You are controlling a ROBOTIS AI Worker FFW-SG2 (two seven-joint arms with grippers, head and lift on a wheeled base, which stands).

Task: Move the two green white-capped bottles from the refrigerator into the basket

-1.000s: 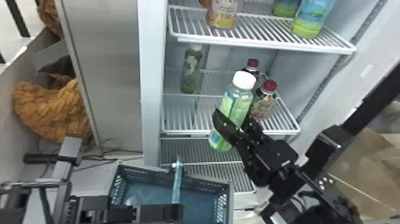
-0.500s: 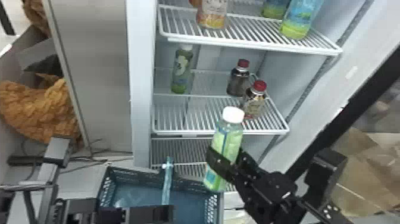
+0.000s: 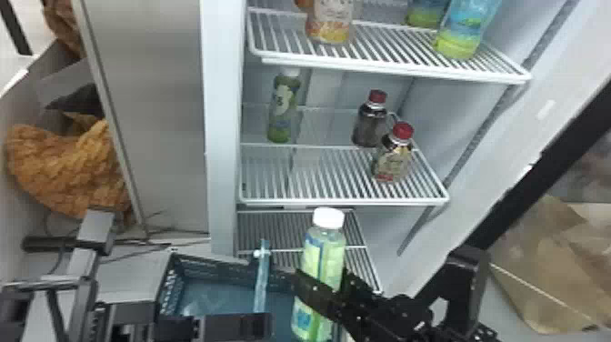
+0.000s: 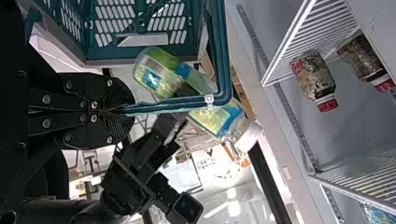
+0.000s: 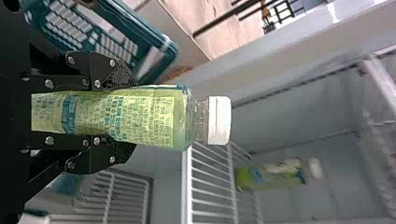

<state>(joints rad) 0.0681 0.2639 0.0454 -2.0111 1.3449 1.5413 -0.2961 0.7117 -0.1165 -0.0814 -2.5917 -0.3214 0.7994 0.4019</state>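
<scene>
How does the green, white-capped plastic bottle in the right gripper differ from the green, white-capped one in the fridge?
Support: the held bottle is clamped between the fingers of the right gripper; the shelved bottle stands in the refrigerator, untouched.
Colour: the held bottle is a pale, bright green with blue on its label; the shelved bottle is darker green with a whitish patch.
Shared: both green, white-capped.

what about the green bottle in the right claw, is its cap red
No, the green bottle held in the right claw has a white cap.
</scene>
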